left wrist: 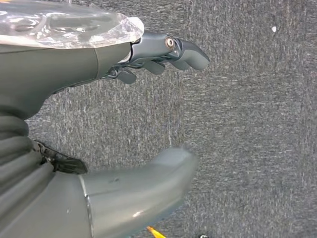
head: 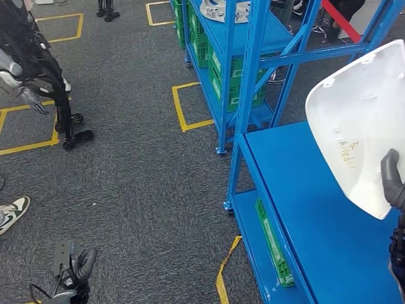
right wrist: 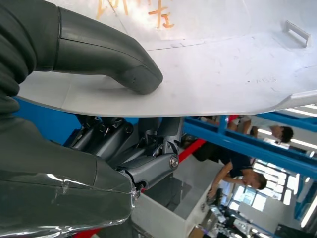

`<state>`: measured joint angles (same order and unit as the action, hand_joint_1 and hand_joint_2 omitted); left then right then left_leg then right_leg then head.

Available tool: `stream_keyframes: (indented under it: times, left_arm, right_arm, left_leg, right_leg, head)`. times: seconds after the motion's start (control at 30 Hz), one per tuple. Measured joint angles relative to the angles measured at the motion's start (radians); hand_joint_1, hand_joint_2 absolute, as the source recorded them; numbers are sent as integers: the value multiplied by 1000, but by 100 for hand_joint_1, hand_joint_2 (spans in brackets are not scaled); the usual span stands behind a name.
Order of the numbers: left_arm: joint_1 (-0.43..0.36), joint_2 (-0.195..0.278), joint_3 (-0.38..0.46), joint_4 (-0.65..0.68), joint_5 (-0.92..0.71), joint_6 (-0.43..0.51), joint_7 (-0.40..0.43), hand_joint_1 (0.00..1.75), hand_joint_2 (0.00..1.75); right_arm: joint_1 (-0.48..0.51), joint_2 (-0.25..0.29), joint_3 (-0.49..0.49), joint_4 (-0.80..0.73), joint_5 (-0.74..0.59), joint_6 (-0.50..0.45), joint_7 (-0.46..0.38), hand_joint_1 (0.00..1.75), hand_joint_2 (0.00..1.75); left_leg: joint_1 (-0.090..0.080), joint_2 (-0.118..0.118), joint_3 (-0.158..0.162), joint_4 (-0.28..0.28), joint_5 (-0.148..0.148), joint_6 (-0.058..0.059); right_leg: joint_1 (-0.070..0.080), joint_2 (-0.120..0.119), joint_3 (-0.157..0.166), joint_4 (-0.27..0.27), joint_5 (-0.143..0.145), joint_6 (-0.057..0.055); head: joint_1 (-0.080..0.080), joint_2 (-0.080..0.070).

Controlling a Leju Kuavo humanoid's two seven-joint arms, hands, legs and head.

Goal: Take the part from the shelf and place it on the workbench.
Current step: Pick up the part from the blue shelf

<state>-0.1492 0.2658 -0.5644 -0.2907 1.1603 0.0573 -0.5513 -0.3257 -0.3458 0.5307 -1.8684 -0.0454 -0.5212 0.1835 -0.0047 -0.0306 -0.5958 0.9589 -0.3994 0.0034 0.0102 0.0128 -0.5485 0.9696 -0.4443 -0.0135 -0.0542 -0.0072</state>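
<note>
A wide head view looks down on grey carpet (head: 143, 190) marked with yellow tape squares (head: 188, 107), with blue metal shelving (head: 248, 76) running from the top centre down the right side. At the far right of the frame the robot's right hand (head: 392, 180) holds a large white moulded part (head: 358, 120), a curved shell with faint orange handwriting on it, raised above a flat blue shelf surface (head: 305, 209) and not touching it. The dark grey thumb lies on the lower right edge of the part. In the right wrist view the same thumb (right wrist: 112, 54) presses flat on the white surface of the part (right wrist: 224, 74) while the darker fingers (right wrist: 149, 163) close in on the opposite face, so the part is clamped between them. The left hand (head: 78, 272) hangs low at the bottom left of the head view, over the carpet. In the left wrist view its thumb (left wrist: 149, 183) and its fingers (left wrist: 176, 49) are well apart with nothing between them, only carpet behind. Green plastic crates (head: 234, 82) sit on the lower shelves at the top centre, and another green crate (head: 272, 244) lies under the blue surface near the bottom right. A second white part (head: 222, 9) rests on an upper shelf at the top centre. A person's sneaker (head: 12, 212) shows at the left edge, and a dark legged machine (head: 43, 69) stands at the upper left.
</note>
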Motion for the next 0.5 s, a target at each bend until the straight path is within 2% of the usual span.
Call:
stream_keyframes:
  times: [0.13,0.27,0.5]
  left_arm:
    - [-8,-5,0,0,-12,-23,5,0,175]
    - [-16,-10,-1,0,-20,4,-12,0,175]
    - [-32,-24,-1,0,-34,23,-17,0,175]
  right_arm:
    - [-29,6,4,-17,6,41,4,175,175]
    - [-48,15,6,-19,-22,54,-21,175,175]
    - [-52,31,1,-19,-27,51,-197,175,175]
  left_leg:
    - [0,0,0,0,0,0]
    - [0,0,0,0,0,0]
    - [0,0,0,0,0,0]
  right_leg:
    - [0,0,0,0,0,0]
    - [0,0,0,0,0,0]
    - [0,0,0,0,0,0]
  head:
    - [0,0]
    - [0,0]
    - [0,0]
